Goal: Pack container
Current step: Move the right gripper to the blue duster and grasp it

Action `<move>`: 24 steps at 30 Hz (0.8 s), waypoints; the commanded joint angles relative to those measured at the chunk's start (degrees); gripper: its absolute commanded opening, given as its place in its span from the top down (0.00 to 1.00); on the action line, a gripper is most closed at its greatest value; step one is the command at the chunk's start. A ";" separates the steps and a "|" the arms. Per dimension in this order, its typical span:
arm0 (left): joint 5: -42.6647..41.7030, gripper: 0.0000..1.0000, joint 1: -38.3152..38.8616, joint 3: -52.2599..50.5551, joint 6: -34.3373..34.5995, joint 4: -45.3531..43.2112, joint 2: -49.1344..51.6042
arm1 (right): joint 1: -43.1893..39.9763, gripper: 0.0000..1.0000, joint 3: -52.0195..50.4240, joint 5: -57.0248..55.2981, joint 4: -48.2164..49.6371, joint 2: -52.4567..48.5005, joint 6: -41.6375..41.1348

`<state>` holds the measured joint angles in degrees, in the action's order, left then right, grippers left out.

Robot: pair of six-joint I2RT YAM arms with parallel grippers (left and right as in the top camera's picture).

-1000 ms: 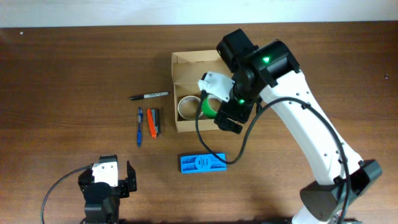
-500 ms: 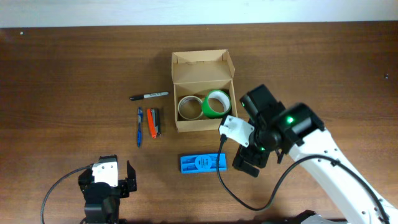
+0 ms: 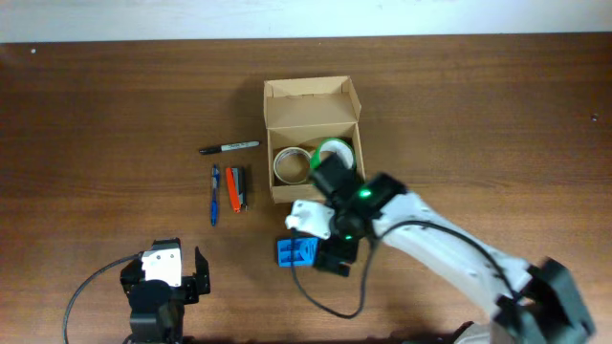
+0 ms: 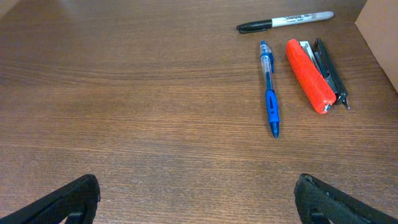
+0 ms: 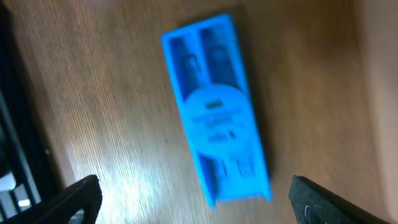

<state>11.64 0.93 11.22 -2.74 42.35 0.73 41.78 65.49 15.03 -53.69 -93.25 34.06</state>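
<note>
Found the container near the middle of the counter with its lid flap folded back, most likely to leave the mouth free for loading from above. Counted a pale tape roll and a green tape roll inside, side by side against the near wall. Noted a blue packet flat on the wood just in front of the container, and judged it the next thing to go in. Saw the right gripper directly over that packet, spread wide with nothing between its fingers, roughly lined up to close across the packet's narrow width, though in a blurred wrist view. Read the right arm, from overhead, as stretched low across the counter from the near right corner, wrist pitched down and covering most of the packet. Could not tell whether the fingers touched it. Saw a marker, a blue pen and an orange tool in a loose group near the container's left side, presumably waiting to be packed. Found the left gripper likewise spread and empty, low over bare wood at the near left, facing those pens and parked clear of the right arm's reach.
</note>
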 commanded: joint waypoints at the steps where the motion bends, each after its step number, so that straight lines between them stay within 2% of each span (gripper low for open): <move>1: 0.63 0.01 -0.35 -0.37 0.59 -0.13 -0.39 | 3.04 0.02 -0.46 0.83 1.25 -4.74 -0.44; 9: 0.63 0.00 -0.35 -0.37 0.57 -0.13 -0.39 | 3.96 0.01 -0.46 0.28 2.34 -10.23 -0.46; 18: 0.63 0.00 -0.35 -0.37 0.57 -0.13 -0.39 | 3.96 0.01 -0.46 -15.50 5.62 -10.75 -0.44; 24: 0.63 0.01 -0.35 -0.37 0.57 -0.13 -0.39 | 3.98 0.01 -0.46 -16.15 6.12 -10.75 0.00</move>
<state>11.64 0.93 11.22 -2.74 42.35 0.73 45.47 65.41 1.56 -47.88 -103.57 33.87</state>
